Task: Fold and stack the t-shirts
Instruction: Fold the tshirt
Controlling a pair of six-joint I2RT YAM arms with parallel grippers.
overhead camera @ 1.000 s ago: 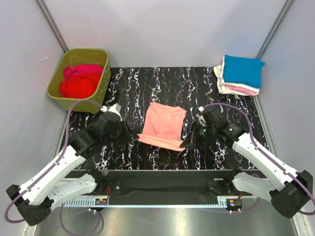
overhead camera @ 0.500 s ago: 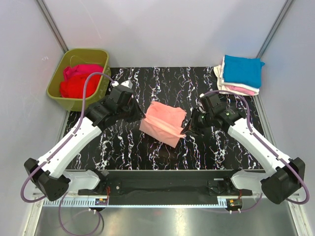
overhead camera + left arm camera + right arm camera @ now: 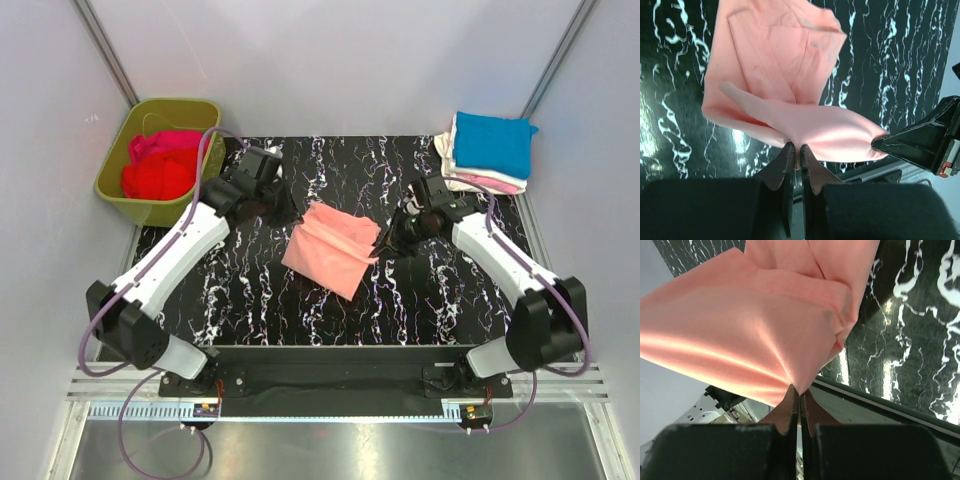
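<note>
Salmon-pink tee (image 3: pixel 333 247) sits mid-table on the black marbled table (image 3: pixel 240 290), partly folded and bunched. Its near edge is lifted off the surface between the two arms. Left gripper (image 3: pixel 796 151) is pinched tight on the tee's left edge, with fabric draping away from the tips. Right gripper (image 3: pixel 799 390) is clamped on the right edge, cloth fanning out from the pinch. Far-right corner has a folded stack: blue tee (image 3: pixel 493 143) on top, cream tee (image 3: pixel 447 160) and pink tee (image 3: pixel 490 184) under it. At far left, an olive-green tub (image 3: pixel 210 170) holds a red tee (image 3: pixel 155 178) and a magenta tee (image 3: pixel 170 142), both unfolded.
</note>
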